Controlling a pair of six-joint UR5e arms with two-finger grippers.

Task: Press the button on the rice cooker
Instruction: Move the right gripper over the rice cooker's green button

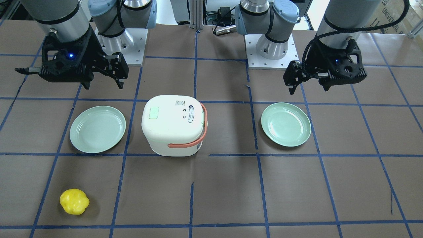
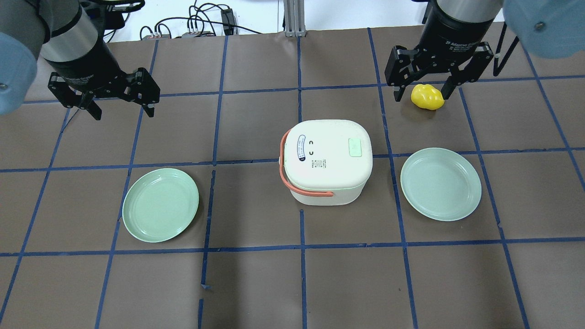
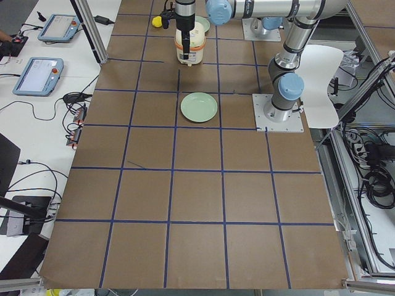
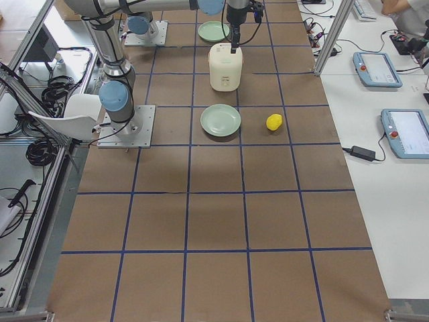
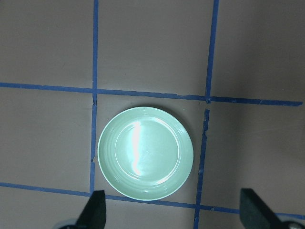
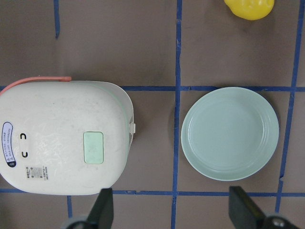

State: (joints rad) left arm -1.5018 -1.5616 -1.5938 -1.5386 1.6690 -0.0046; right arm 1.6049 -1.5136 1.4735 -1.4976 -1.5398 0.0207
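Holds left gripper (image 2: 123, 114) and right gripper (image 2: 421, 97) spread wide, apart from rice cooker (image 2: 327, 160). Leaves green button (image 2: 355, 147) seemingly untouched.

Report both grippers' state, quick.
Left gripper: open, holding nothing.
Right gripper: open, holding nothing.

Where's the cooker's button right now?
Overhead view: the green button sits on the rice cooker lid's right side, nearest the right plate.
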